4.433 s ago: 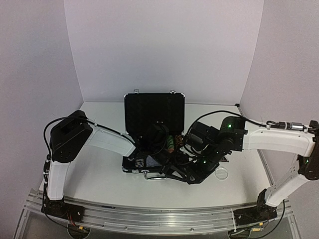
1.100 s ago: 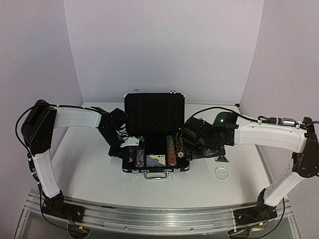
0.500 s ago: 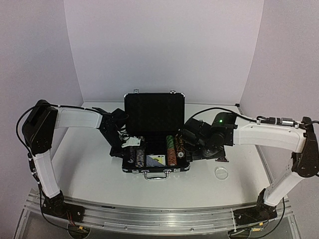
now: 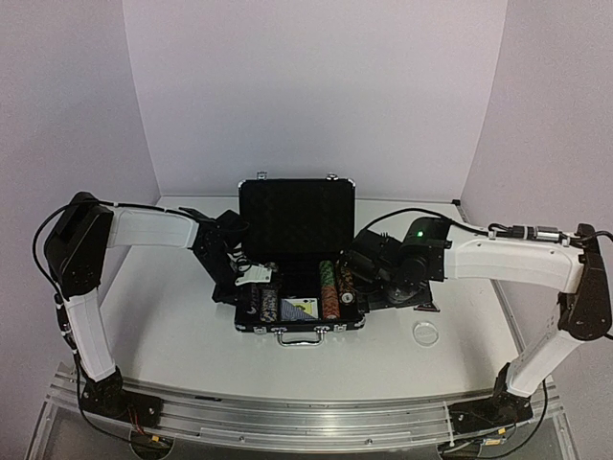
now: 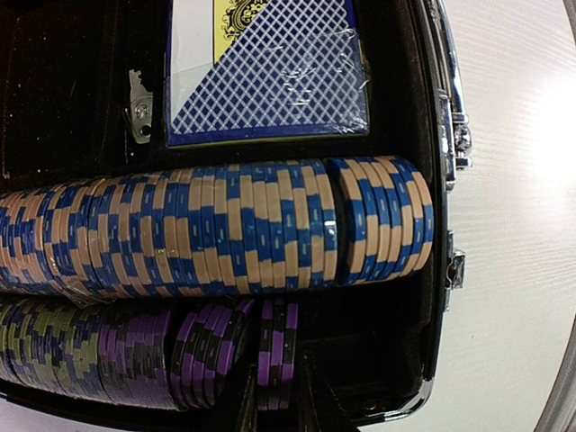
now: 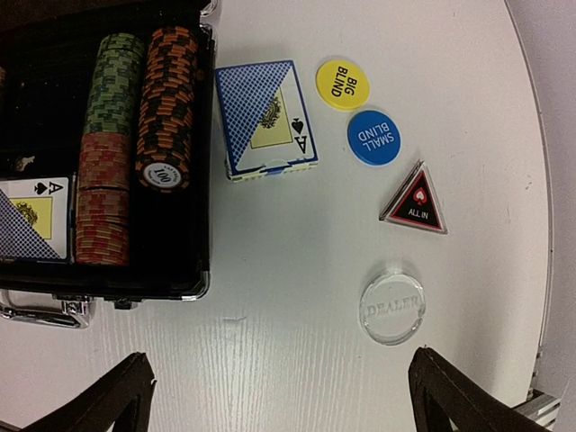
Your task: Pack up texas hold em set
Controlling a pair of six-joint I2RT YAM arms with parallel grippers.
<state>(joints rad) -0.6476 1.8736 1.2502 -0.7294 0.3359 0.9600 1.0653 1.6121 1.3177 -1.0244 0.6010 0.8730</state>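
The black briefcase [image 4: 297,216] lies open mid-table, holding rows of striped chips and a blue-backed deck [image 5: 270,72]. My left gripper [image 5: 277,407] reaches into its left end; the fingertips stand close on either side of a few purple chips [image 5: 277,346] set on edge in the outer row. Whether they still press the chips does not show. My right gripper [image 6: 283,405] hangs open above bare table right of the case. Out there lie a second deck [image 6: 264,117], a yellow disc [image 6: 343,84], a blue disc [image 6: 373,137], the triangular button [image 6: 415,200] and a clear disc [image 6: 392,308].
Blue-and-tan chips [image 5: 225,225] fill the row beside the purple ones. Green-and-red [image 6: 108,135] and orange [image 6: 166,108] chip rows sit at the case's right end. The raised lid stands behind the tray. Side walls close in the table.
Since the oldest frame both arms have drawn back from over the case's front to its two ends. Over the last second the right arm shifted slightly; the left hardly moved.
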